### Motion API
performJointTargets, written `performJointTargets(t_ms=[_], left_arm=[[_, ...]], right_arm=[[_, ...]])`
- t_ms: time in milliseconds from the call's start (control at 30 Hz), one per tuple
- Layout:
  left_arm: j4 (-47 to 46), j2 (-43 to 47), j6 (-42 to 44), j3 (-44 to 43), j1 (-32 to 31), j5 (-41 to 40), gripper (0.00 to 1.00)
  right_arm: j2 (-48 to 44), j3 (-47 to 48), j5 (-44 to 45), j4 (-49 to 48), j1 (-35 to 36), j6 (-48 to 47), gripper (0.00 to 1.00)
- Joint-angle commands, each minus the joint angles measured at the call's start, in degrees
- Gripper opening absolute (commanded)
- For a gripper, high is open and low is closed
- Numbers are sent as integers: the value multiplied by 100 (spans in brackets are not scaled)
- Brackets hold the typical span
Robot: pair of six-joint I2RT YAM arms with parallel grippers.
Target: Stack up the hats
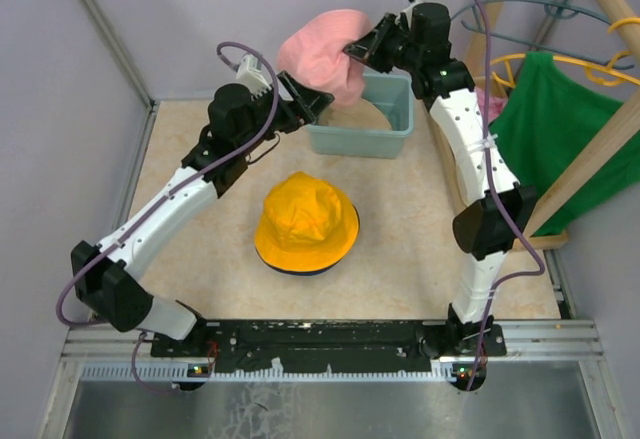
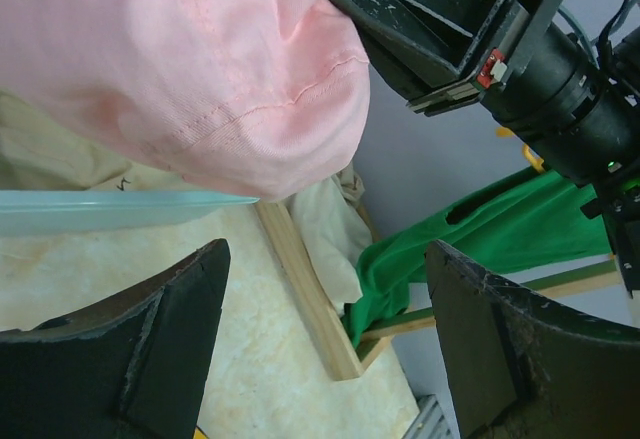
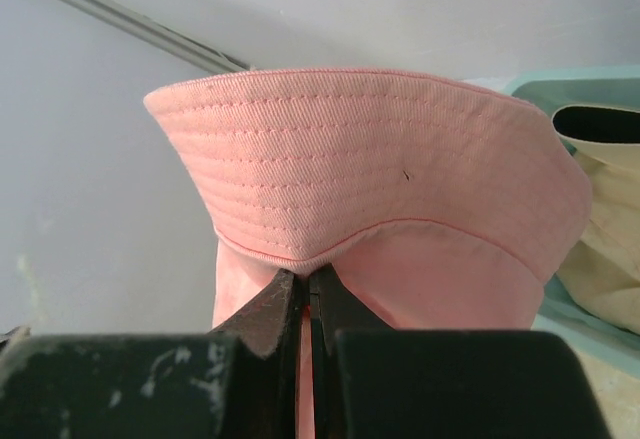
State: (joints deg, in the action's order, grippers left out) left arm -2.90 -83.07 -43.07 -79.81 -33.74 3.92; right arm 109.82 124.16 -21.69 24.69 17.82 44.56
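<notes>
My right gripper (image 1: 352, 49) is shut on the brim of the pink hat (image 1: 322, 54), holding it up above the teal bin (image 1: 362, 141). In the right wrist view the jaws (image 3: 310, 284) pinch the brim's seam, and the pink hat (image 3: 380, 169) hangs in front. My left gripper (image 1: 312, 97) stands open just beside and below the pink hat (image 2: 200, 69), with nothing between its fingers (image 2: 170, 329). The yellow hat (image 1: 305, 219) lies mid-table on a navy hat, of which only the brim (image 1: 300, 271) shows. A beige hat (image 3: 605, 249) lies in the bin.
A green shirt (image 1: 560, 129) hangs on a wooden rack (image 1: 590, 164) at the right, with yellow hangers above it. The rack's wooden base (image 2: 310, 289) lies on the table next to the bin. Walls close off the back and the left.
</notes>
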Motion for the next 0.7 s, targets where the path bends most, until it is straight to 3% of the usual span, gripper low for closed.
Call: performJointTargets(t_ms=[0, 533, 600, 667], left_arm=[[-318, -130, -581, -145, -28, 102, 85], [-409, -574, -556, -396, -28, -71, 83], [-390, -649, -585, -412, -28, -54, 79], [-391, -690, -592, -417, -28, -30, 66]], right_arm=[[-439, -3, 6, -447, 24, 62, 0], [-1195, -1165, -76, -978, 90, 365, 0], [-1244, -1219, -101, -991, 90, 395, 0], [-1285, -1276, -111, -985, 90, 401, 0]])
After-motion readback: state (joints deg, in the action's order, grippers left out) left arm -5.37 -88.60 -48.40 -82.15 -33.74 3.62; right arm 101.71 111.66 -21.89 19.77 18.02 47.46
